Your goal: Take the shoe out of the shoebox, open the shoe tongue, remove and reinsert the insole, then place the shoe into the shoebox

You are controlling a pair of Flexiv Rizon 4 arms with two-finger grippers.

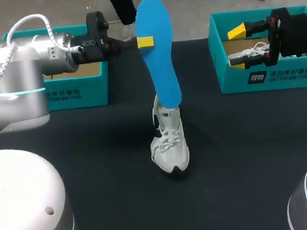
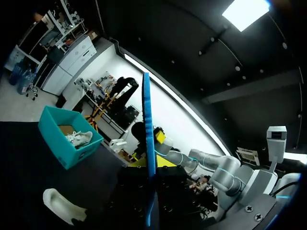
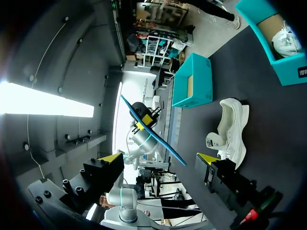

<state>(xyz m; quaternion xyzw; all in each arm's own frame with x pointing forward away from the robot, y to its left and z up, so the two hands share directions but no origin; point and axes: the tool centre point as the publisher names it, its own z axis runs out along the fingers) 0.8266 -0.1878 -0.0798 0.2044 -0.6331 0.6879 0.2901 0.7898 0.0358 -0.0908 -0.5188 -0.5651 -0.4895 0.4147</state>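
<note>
- our left fingers [image 1: 145, 41] are clenched on the blue insole [image 1: 160, 67], pinching it across its flat faces in its upper half. in the left wrist view it runs edge-on between them.
- the insole is held at a slant, about halfway between upright and flat, with its lower end in the air well above the white shoe [image 1: 169, 143].
- the shoe sits on its sole near the middle of the dark surface [image 1: 93, 151], out of either box. its toe points toward the robot and its heel away, so its long axis runs front to back, roughly in line with the insole's.
- our right fingers [image 1: 236, 32] are released, spread wide and holding nothing. they hover over the shoebox [image 1: 267, 78] on the right, well apart from the shoe.
- we judge the next move belongs to the left arm: the insole must move down along the shoe's own line, lower end leading down into the opening.
</note>
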